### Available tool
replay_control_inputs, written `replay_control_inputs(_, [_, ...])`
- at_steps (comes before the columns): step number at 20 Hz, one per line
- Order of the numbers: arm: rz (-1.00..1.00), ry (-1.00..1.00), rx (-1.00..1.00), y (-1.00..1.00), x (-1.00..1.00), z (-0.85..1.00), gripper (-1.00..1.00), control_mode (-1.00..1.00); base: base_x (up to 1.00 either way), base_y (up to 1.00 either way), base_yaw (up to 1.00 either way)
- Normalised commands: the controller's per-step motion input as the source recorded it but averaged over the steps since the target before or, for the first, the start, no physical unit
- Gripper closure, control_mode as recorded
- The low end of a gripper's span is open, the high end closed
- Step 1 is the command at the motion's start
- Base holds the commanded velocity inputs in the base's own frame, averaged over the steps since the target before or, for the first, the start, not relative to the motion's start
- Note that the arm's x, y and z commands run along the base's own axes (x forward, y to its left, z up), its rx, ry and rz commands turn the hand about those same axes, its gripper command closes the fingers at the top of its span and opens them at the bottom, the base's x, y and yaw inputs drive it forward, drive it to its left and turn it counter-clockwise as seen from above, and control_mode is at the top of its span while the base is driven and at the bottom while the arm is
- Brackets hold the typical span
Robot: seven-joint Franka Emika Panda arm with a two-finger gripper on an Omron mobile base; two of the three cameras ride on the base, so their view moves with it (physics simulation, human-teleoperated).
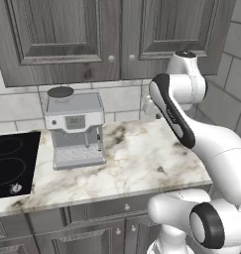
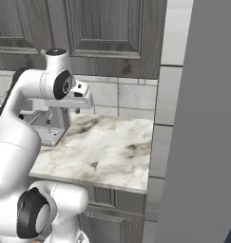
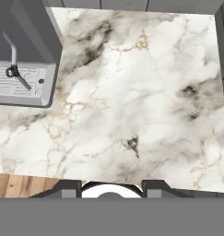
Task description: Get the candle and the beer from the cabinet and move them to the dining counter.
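White marble worktop [image 1: 142,158] veined grey-brown, bare under the two-finger gripper [image 3: 111,188]; jaw gap can't be judged, nothing seen held. Left: steel coffee machine [image 1: 75,129], black hob [image 1: 13,163]. Above: dark grey-brown wall cabinet [image 1: 62,34], doors shut.

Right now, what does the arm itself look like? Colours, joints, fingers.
The arm has glossy white rounded link shells with black bands and black joint caps. A dark round cap tops the wrist joint. The hand is a white blocky unit. In the hand view the gripper shows two small dark grey fingertips. No cables visible.
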Motion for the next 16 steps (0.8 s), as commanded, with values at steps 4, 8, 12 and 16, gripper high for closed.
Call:
replay_control_inputs(4, [0.0, -0.01, 0.0, 0.0, -0.05, 0.0, -1.0, -1.0, 0.0, 0.0, 0.0])
replay_control_inputs(8, [0.0, -0.23, 0.0, 0.04, -0.14, 0.04, -1.0, -1.0, 0.0, 0.0, 0.0])
replay_control_inputs(12, [0.0, -0.35, 0.0, 0.06, -0.17, 0.19, -1.0, -1.0, 0.0, 0.0, 0.0])
replay_control_inputs(16, [0.0, -0.34, 0.0, 0.09, -0.17, 0.31, -1.0, -1.0, 0.0, 0.0, 0.0])
